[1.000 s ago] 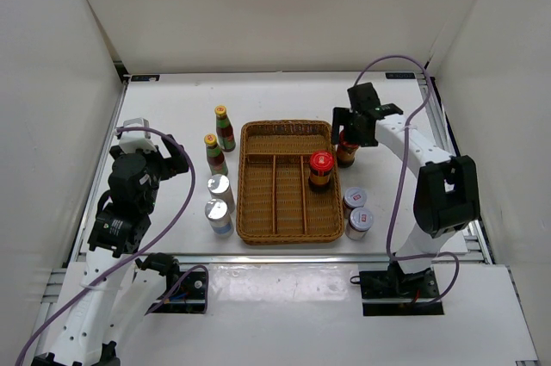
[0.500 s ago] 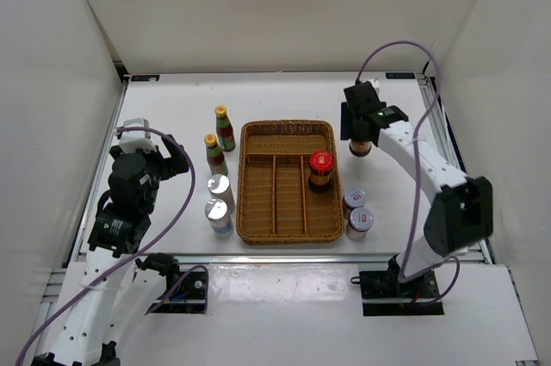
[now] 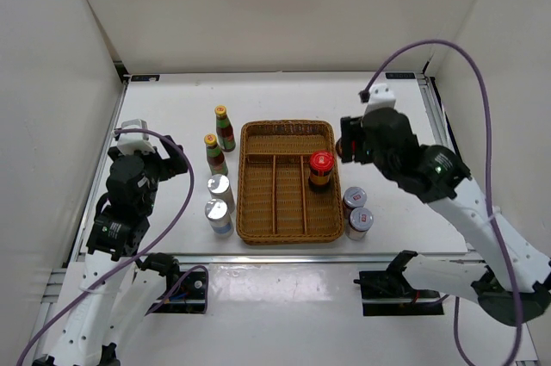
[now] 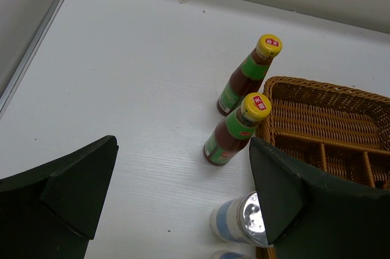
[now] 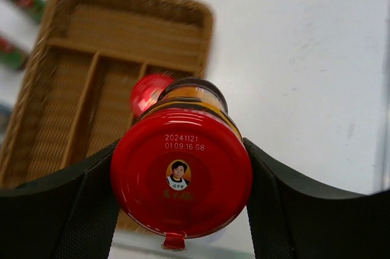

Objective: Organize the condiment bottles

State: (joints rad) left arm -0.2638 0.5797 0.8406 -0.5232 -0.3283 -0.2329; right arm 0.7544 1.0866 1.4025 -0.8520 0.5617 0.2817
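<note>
Pinched red-lidded jar (image 5: 181, 167) lid up in right gripper (image 5: 181, 201); hung just right of basket (image 3: 287, 126), nearer than spread left gripper (image 4: 183, 167).

Slim yellow-capped bottles (image 3: 225, 127) (image 3: 214, 153) and silver-topped white shakers (image 3: 220, 189) (image 3: 217, 214) stand left of the wicker tray (image 3: 288, 127); silver-lidded jars (image 3: 354, 201) (image 3: 360, 222) right; red-lidded dark jar (image 3: 320, 168) inside; second red-lidded jar (image 5: 181, 180) clamped in the right gripper (image 5: 181, 167).

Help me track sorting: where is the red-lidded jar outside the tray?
That red-lidded jar is gripped in the right claw, per the right wrist view; from above, it is just right of the wicker tray, near its far-right corner.
</note>
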